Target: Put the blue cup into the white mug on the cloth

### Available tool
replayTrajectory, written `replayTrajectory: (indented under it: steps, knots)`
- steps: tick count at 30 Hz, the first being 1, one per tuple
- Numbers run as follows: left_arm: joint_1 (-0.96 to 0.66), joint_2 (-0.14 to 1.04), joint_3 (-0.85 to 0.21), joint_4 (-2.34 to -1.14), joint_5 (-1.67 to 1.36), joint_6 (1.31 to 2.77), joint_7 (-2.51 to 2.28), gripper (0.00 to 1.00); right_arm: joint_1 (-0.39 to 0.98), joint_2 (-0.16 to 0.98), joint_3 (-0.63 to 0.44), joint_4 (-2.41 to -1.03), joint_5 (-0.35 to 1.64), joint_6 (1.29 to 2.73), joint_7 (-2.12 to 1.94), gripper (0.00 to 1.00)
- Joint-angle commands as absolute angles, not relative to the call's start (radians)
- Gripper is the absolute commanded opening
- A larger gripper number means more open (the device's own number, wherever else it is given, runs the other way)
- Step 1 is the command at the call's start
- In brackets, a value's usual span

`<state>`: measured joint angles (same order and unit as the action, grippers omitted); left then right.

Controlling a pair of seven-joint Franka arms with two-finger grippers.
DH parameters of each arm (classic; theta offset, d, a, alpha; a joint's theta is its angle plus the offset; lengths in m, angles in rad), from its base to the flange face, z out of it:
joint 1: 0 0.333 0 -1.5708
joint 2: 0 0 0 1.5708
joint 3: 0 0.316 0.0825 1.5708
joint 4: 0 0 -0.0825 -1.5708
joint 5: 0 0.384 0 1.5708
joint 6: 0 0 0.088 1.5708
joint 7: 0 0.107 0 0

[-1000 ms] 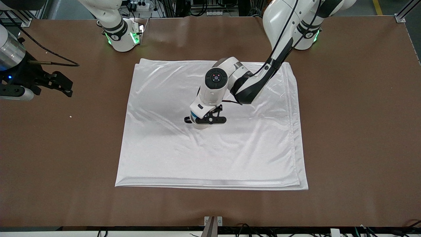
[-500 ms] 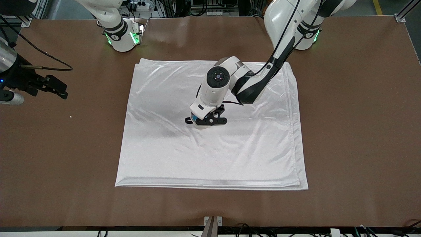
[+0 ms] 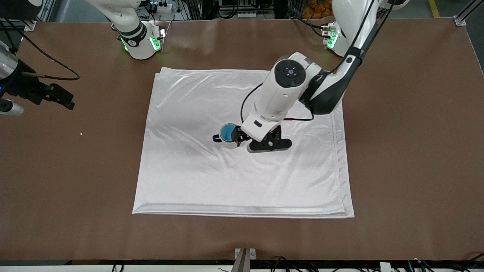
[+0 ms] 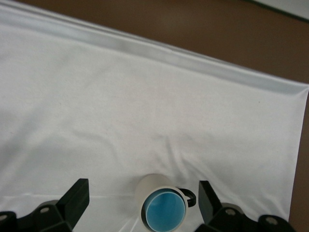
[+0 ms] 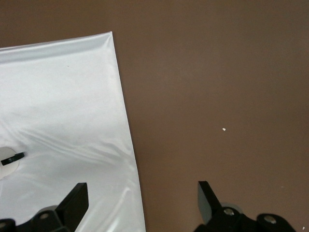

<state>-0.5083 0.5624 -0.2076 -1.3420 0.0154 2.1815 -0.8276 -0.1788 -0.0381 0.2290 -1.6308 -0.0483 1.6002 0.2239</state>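
The cloth [image 3: 242, 177] lies spread in the middle of the brown table. The white mug [image 3: 228, 142] stands upright on it with its dark handle [image 3: 216, 138] toward the right arm's end. The blue cup [image 3: 228, 132] sits inside the mug. In the left wrist view the blue cup [image 4: 165, 211] fills the mug [image 4: 149, 186]. My left gripper [image 3: 239, 136] is open and empty, above the mug and a little toward the left arm's end; it also shows in the left wrist view [image 4: 142, 200]. My right gripper [image 3: 64, 99] is open and empty over bare table by the cloth's edge [image 5: 126, 125].
A small white speck [image 3: 81, 133] lies on the bare table near the right gripper. The arm bases [image 3: 141, 41] stand along the table edge farthest from the front camera. The right wrist view shows the mug [image 5: 7, 163] at its edge.
My left gripper has let go of the blue cup, which stays in the mug, and has risen and drawn back toward the left arm's end. The right gripper has shifted slightly.
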Motion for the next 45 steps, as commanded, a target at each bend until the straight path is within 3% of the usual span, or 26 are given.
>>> replayTrajectory:
  steps: [1,12,26,45]
  knots:
    - [-0.453,0.497,-0.209,-1.368,0.017,2.120,-0.763,1.00,-0.167,-0.163,0.204,-1.753,-0.021,1.625,0.235,1.00]
    - [-0.327,0.408,-0.207,-1.368,0.018,2.023,-0.617,1.00,-0.120,-0.152,0.104,-1.741,-0.011,1.631,0.225,1.00]
    - [-0.204,0.345,-0.207,-1.370,0.092,1.890,-0.387,1.00,-0.118,-0.052,0.098,-1.600,0.009,1.617,0.218,1.00]
    - [-0.092,0.311,-0.210,-1.374,0.163,1.799,-0.262,1.00,-0.114,-0.031,0.104,-1.580,0.003,1.592,0.221,1.00]
